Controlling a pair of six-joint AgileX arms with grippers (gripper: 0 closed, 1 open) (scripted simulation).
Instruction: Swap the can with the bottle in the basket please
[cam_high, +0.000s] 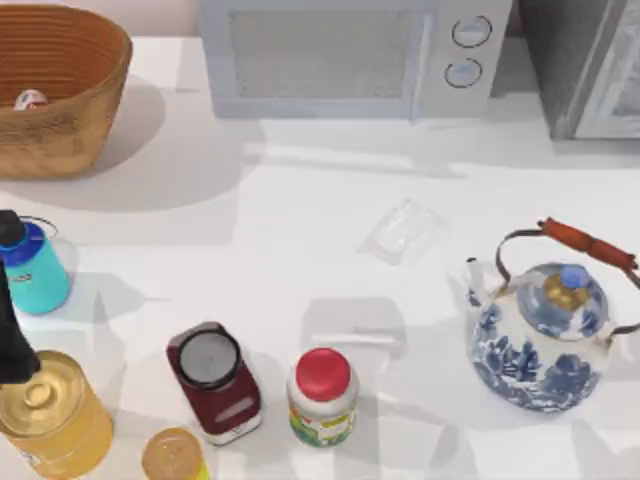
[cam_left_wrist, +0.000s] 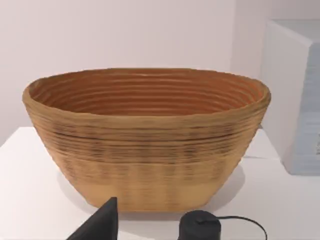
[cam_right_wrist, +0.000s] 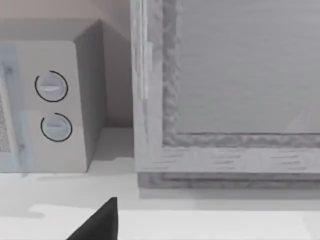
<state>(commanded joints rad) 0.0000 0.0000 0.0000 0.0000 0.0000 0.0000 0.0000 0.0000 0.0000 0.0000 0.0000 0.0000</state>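
Top view: can (cam_high: 30, 99) inside basket (cam_high: 95, 70), far-left worktop corner. Bottle (cam_high: 33, 268) upright on left edge, beside left pincer (cam_high: 12, 345), nearer arm; finger spread: cannot tell.

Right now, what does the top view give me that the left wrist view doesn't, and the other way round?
Top view alone: the can lying inside the basket, the jars and kettle on the table, and the bottle's teal body at the left edge by the left arm. Left wrist view alone: the basket's whole ribbed outer wall and a fingertip of the left gripper. Both: the basket, the bottle's black cap and the microwave.
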